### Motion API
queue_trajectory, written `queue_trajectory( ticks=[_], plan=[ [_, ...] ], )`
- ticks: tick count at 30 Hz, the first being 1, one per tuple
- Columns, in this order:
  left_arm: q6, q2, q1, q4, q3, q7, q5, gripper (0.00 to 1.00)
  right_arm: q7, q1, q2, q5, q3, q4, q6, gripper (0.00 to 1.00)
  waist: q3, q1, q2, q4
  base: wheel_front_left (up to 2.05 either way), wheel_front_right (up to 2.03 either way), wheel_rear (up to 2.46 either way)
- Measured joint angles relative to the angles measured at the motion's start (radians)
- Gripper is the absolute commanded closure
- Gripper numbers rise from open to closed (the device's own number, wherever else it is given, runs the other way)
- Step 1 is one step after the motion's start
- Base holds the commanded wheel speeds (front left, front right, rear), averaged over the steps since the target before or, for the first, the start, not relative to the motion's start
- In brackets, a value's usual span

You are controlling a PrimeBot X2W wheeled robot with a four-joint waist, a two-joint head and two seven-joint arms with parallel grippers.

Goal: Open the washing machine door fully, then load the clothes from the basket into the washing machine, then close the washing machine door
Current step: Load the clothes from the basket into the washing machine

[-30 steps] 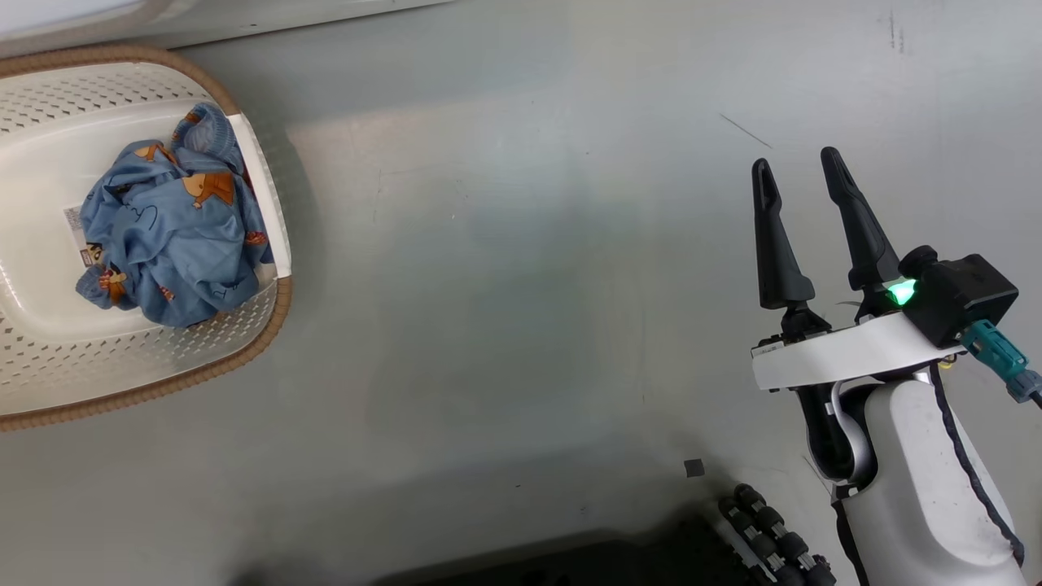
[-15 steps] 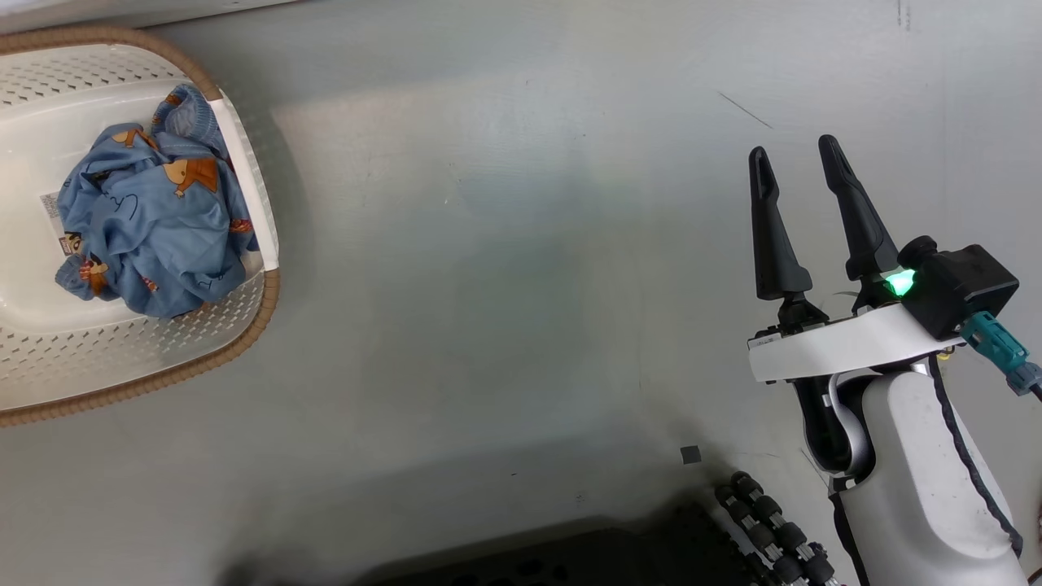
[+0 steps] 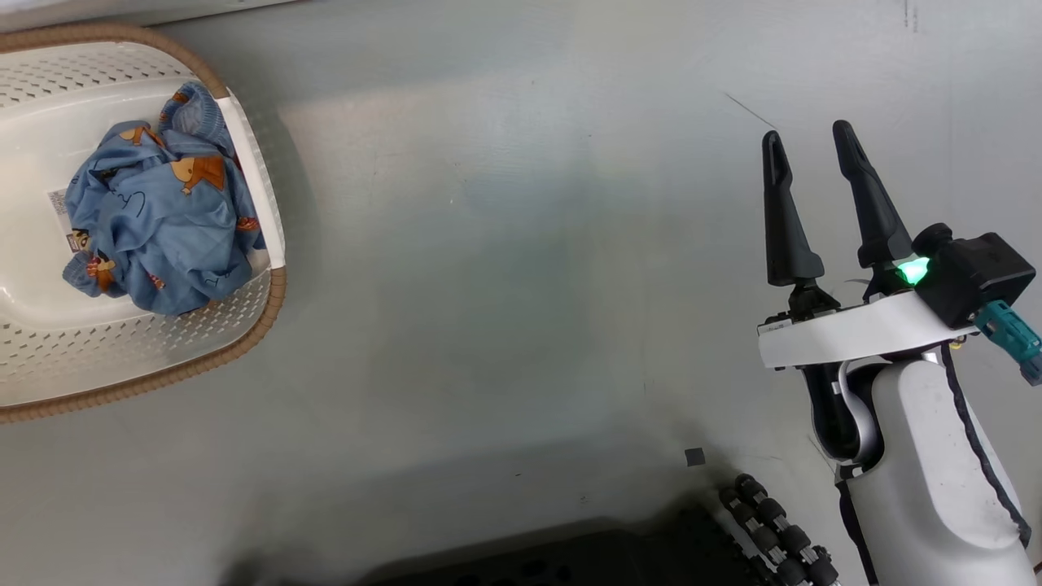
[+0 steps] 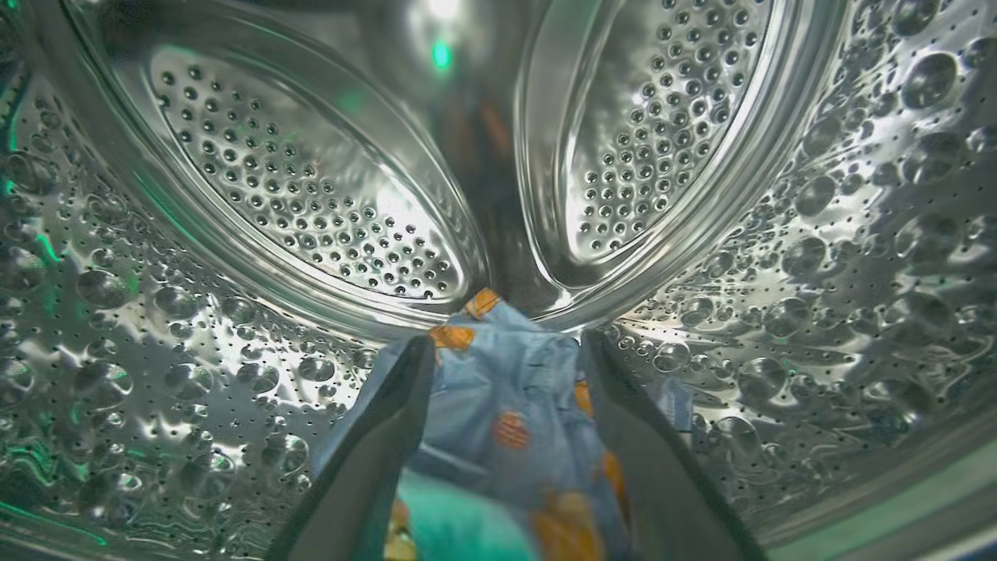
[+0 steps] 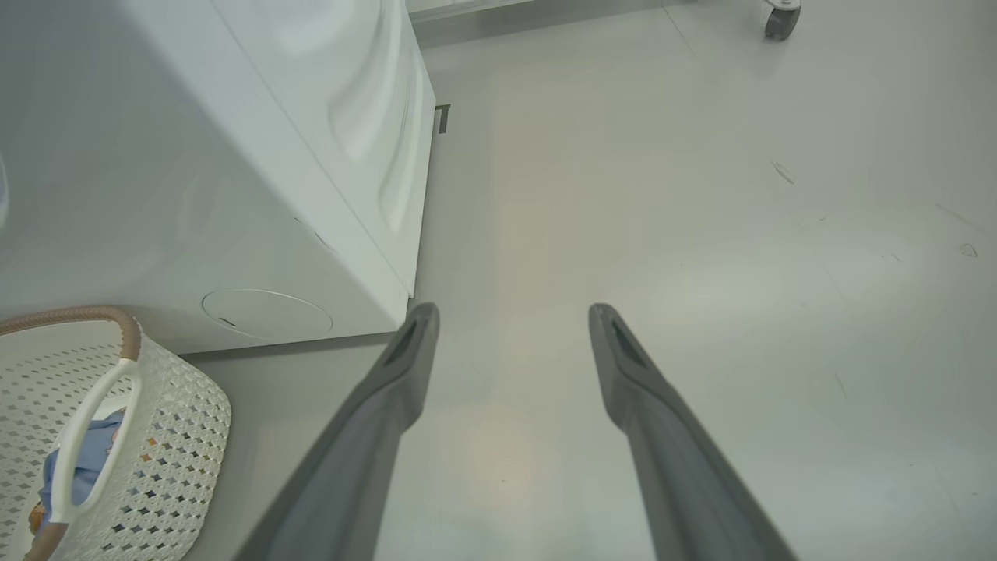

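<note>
Left pincer [image 4: 506, 343] deep inside the steel drum [image 4: 311, 202], jaws wide, a blue garment [image 4: 506, 413] lying loose between and just beyond the fingers; we judge the reach is that deep so the cloth drops well inside. Right pincer [image 3: 807, 134] wide too, holding nothing, parked over bare floor [image 3: 521, 285], clear of the work. Head view gives us more clothes [image 3: 163, 220] in the basket [image 3: 244, 342], well off to that pincer's left; right wrist view adds the washing machine [image 5: 195, 156] beside the basket
</note>
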Motion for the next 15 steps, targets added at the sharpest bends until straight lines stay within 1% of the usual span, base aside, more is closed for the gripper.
queue_trajectory(
  ticks=[4,15],
  plan=[
    [0.0,-0.021,0.002,0.024,-0.003,-0.017,-0.001,0.0,0.0,-0.002,0.0,-0.001,-0.007,0.001,0.0,0.0,-0.012,0.0,0.0,0.01,0.0,0.0,0.0],
    [-0.003,-0.028,0.012,0.077,-0.002,-0.044,-0.018,0.0,0.0,-0.002,0.0,-0.009,-0.019,0.015,0.0,0.0,-0.061,0.0,0.0,0.037,0.0,0.0,0.0]
  ],
)
